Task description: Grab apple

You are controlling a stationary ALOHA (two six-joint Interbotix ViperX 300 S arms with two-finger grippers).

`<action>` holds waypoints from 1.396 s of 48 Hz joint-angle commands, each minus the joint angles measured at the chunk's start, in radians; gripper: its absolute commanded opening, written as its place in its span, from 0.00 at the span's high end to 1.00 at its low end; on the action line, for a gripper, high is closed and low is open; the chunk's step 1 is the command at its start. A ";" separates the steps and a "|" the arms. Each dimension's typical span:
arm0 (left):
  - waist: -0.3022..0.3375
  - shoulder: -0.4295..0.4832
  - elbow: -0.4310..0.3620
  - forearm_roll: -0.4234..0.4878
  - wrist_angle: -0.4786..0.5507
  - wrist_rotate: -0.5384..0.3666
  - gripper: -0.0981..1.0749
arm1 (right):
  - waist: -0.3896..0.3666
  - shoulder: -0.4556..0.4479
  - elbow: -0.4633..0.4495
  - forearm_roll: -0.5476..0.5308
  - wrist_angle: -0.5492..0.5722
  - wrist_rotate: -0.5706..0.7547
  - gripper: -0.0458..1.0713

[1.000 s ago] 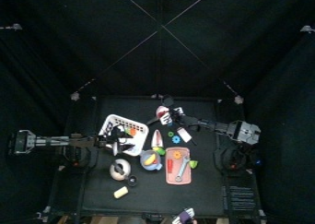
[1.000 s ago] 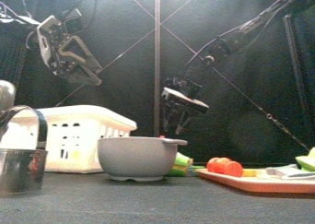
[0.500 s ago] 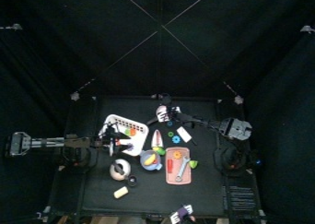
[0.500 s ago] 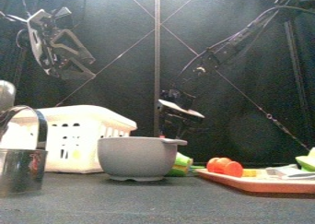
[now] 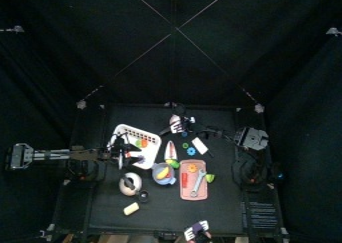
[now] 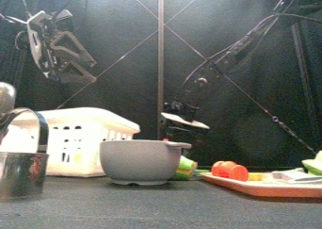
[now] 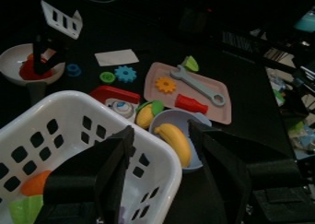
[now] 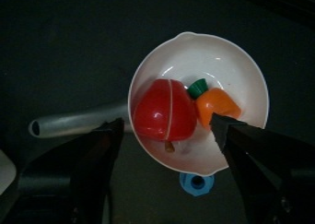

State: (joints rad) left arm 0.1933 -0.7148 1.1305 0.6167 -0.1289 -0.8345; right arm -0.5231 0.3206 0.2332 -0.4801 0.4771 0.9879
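Note:
The apple (image 8: 164, 111), round and red, lies in a small white bowl (image 8: 234, 71) beside an orange carrot-like piece (image 8: 218, 100). My right gripper (image 8: 172, 137) hangs open just above the bowl, one jaw on each side of the apple, touching nothing. From the front it (image 6: 186, 120) hovers behind the grey bowl. From above it (image 5: 179, 122) is at the table's far middle. The left wrist view shows the same white bowl (image 7: 15, 60) with red in it. My left gripper (image 7: 179, 172) is open and empty, held high over the white basket (image 7: 74, 163).
A grey bowl (image 6: 141, 162) holds a banana (image 7: 176, 140). A pink tray (image 7: 157, 73) carries a wrench and a red piece (image 6: 228, 170). A metal cup (image 6: 19, 171) stands front left. The basket (image 5: 138, 139) takes up the left side.
My right gripper has come down towards the white bowl. The left arm shifted a little to the left and then held still.

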 commanded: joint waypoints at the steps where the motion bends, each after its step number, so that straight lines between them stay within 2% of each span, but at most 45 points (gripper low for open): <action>1: 0.005 0.002 -0.011 -0.003 -0.003 0.002 0.17 | -0.014 -0.011 -0.034 -0.005 0.003 -0.002 0.03; 24: 0.005 0.002 -0.003 -0.005 -0.003 0.002 0.17 | -0.015 0.028 -0.052 -0.009 0.012 -0.003 0.03; 67: 0.005 0.002 -0.002 -0.005 0.012 0.002 0.17 | -0.005 0.035 -0.074 0.006 0.069 -0.002 0.04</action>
State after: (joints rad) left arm 0.1948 -0.7148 1.1413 0.6136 -0.1135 -0.8345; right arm -0.5277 0.3758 0.1887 -0.4725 0.5492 0.9863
